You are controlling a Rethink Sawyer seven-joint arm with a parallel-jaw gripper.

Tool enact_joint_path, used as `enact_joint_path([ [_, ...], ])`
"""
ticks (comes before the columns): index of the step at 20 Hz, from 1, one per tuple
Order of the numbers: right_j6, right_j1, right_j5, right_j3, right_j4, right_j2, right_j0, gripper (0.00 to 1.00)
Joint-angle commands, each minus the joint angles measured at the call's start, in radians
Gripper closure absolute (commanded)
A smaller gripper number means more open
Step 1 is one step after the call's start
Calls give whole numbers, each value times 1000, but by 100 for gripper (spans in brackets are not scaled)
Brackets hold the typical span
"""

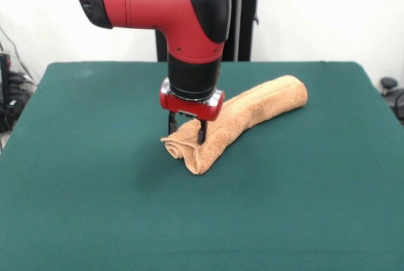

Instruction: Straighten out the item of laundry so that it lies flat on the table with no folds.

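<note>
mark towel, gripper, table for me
towel (265, 103): front view, on the middle of the rolled-up part.
gripper (187, 132): front view, midway between the fingertips, at the towel's near end.
table (95, 208): front view, on bare green cloth.

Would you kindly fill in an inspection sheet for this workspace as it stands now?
Surface: table, dark green cloth, smooth.
Job's things: towel, orange-tan, rolled into a long bundle lying diagonally, not flat.
Clutter: nothing seen on the table.
Grippers: claw down at the bundle's near end, fingers astride a fold; grip cannot be confirmed.
Cables: wires at the picture's left edge, off the table.
Surroundings: white wall; black stand behind; dark gear at both edges.
</note>
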Motion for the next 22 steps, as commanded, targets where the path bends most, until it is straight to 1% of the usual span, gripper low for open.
enact_joint_path([
  [1,-36,104,-114,-15,-42,94,13,0],
  [5,-27,106,-121,-13,-40,91,12,0],
  [12,15,113,-92,-23,-13,71,25,0],
  [22,-10,185,-90,-86,-17,86,22,0],
])
